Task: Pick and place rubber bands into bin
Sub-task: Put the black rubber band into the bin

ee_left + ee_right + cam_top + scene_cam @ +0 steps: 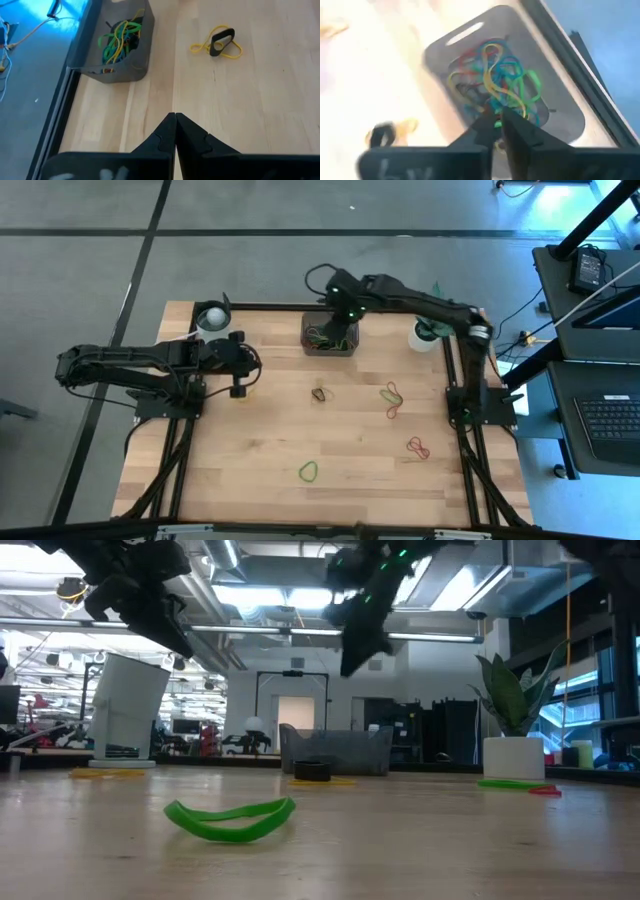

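Note:
The dark bin (pixel 330 338) sits near the table's far edge, filled with tangled green, yellow, red and blue rubber bands (pixel 492 85). My right gripper (pixel 345 320) hovers above the bin (pixel 560 107), shut, well clear of it in the low view (pixel 350 665). My left gripper (pixel 240 388) waits shut and empty above the table's left part (pixel 175 120). Loose bands lie flat on the wood: a green one (pixel 308 471) near the front (pixel 232 818), a red one (pixel 418 447), a red and green pair (pixel 392 398), and a black and yellow pair (pixel 320 394). My right gripper is empty, coming from above and pointing down over the bin.
A white round cup (pixel 212 318) stands at the far left corner, and a white plant pot (pixel 428 333) with its plant stands to the right of the bin. Bare wood lies between the loose bands in the table's middle and near part.

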